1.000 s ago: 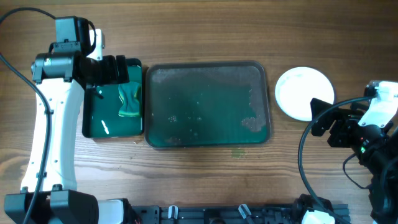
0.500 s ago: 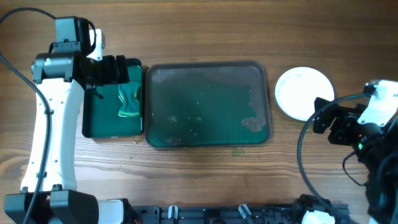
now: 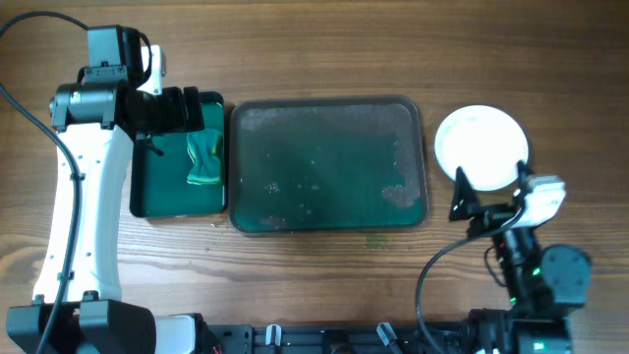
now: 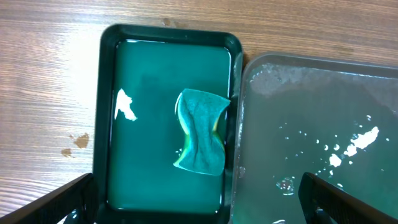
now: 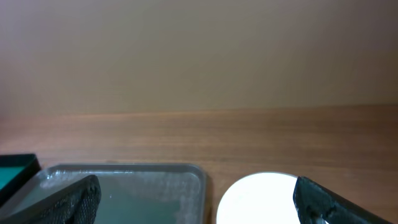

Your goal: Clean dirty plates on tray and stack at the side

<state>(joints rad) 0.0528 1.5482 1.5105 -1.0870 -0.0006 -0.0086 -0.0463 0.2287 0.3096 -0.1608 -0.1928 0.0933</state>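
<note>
My left claw (image 3: 190, 111) spread open over one small tray (image 3: 147, 197) holding one sponge (image 3: 204, 159), one large dark tray (image 3: 329, 165) wet-speckled, one white plate (image 3: 482, 146) showing on the surface (image 3: 324, 39) to its right, any beneath hidden, my right claw (image 3: 488, 194) open just beside it.

overhead: top-down | left wrist: down, near | right wrist: level | shared: tray (image 3: 329, 165)

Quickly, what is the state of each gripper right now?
Left gripper: jaws open, holding nothing.
Right gripper: jaws open, holding nothing.
</note>
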